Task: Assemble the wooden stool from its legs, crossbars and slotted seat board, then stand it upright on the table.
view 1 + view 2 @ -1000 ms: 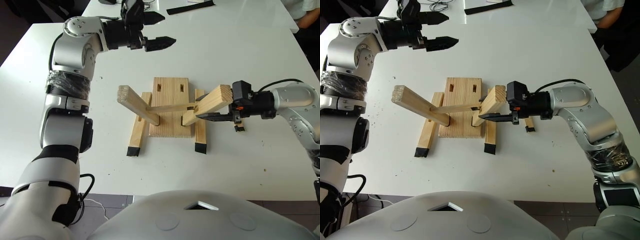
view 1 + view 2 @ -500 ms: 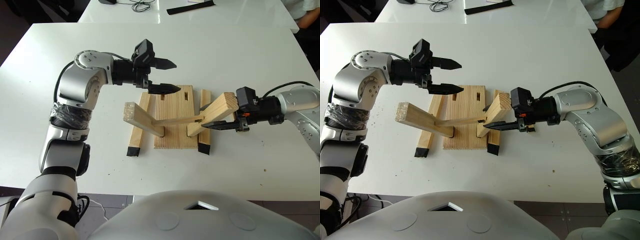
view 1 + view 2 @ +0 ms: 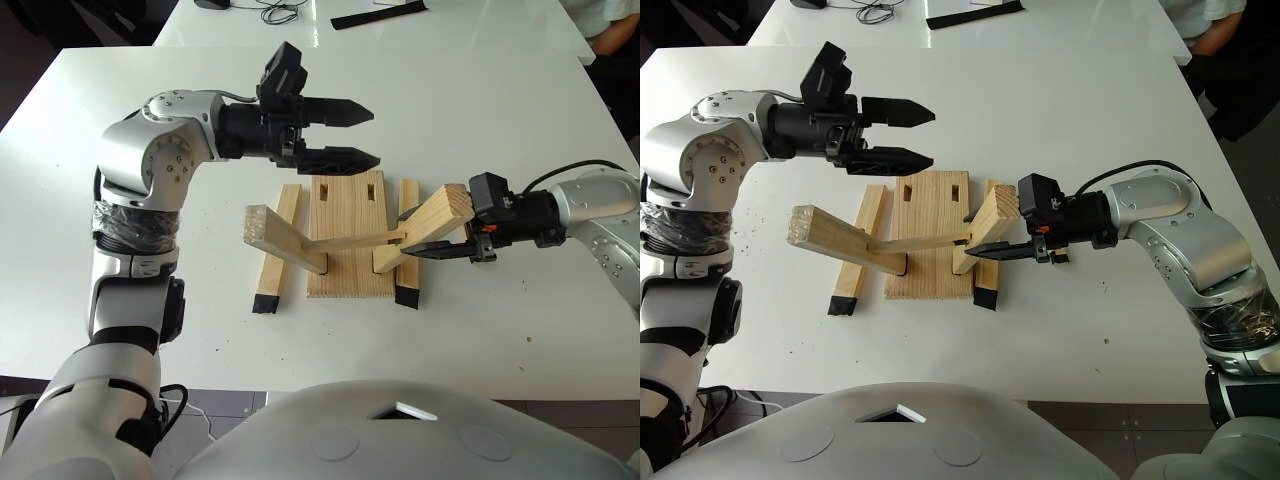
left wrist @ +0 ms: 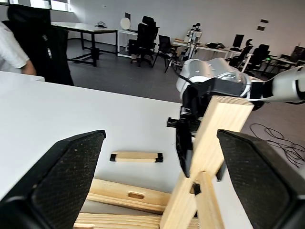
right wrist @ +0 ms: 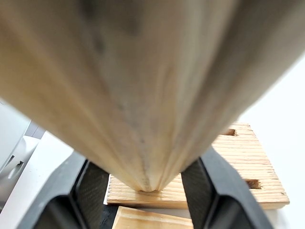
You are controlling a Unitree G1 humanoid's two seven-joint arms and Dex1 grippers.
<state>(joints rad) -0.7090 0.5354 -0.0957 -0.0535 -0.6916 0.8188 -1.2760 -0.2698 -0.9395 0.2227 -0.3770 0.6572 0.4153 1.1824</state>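
The slotted seat board (image 3: 345, 262) lies flat mid-table. Two legs stand in it, leaning apart: the left leg (image 3: 278, 234) and the right leg (image 3: 432, 212), joined by a thin crossbar (image 3: 350, 240). My right gripper (image 3: 432, 234) is shut on the right leg, whose wood looms large in the right wrist view (image 5: 143, 86) between the fingers (image 5: 71, 195). My left gripper (image 3: 374, 137) hovers open above the board's far edge, its fingers (image 4: 66, 181) wide apart. Two more black-tipped legs (image 3: 274, 255) (image 3: 403, 262) lie flat beside the board.
A short black-ended crossbar (image 4: 137, 156) lies on the table behind the right gripper. The white table (image 3: 480, 110) has open room on all sides of the stool parts. A black strip (image 3: 380, 14) lies on the far table.
My left gripper swung in from the far left to over the board's far edge, still open. The board with its leg frame shifted slightly nearer; the right gripper kept its hold.
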